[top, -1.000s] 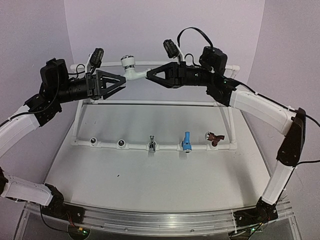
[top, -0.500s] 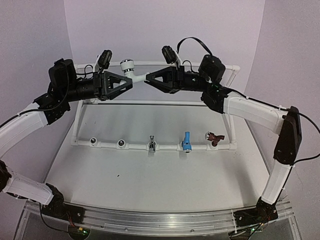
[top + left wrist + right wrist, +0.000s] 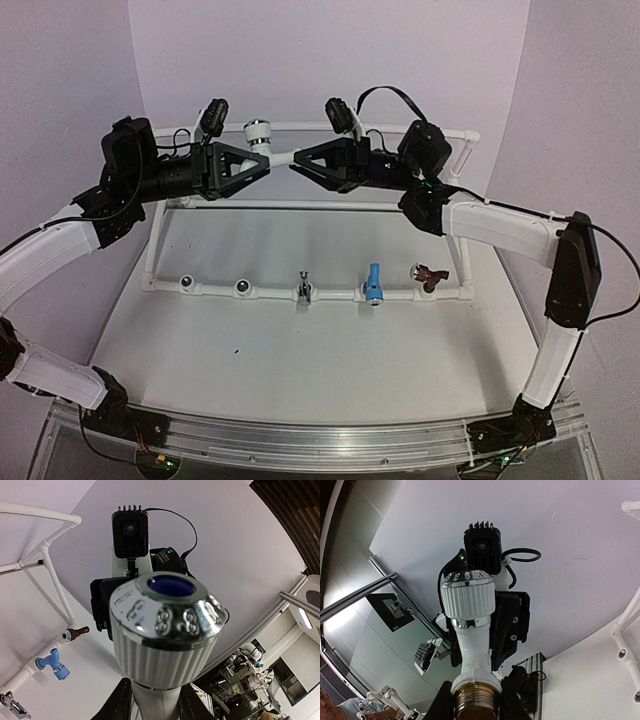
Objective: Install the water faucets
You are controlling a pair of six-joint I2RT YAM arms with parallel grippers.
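The white faucet (image 3: 262, 135) is held high above the table between both grippers. My left gripper (image 3: 266, 162) is shut on its white neck just under the ribbed knob (image 3: 165, 630), with a dark jaw on each side (image 3: 156, 702). My right gripper (image 3: 293, 163) is shut on its brass threaded end (image 3: 476, 700), and the white body (image 3: 470, 630) stands up from it. The chrome faucet (image 3: 305, 290), the light blue faucet (image 3: 374, 281) and the reddish-brown faucet (image 3: 430, 274) sit in the front pipe.
The white PVC pipe frame (image 3: 330, 293) lies on the table, with a raised back rail behind the grippers. Two open round sockets (image 3: 185, 284) (image 3: 242, 288) are at the left of its front pipe. Purple walls close in the back and sides.
My left gripper has moved right, from apart from the white faucet onto its neck. My right gripper has shifted only slightly with the faucet.
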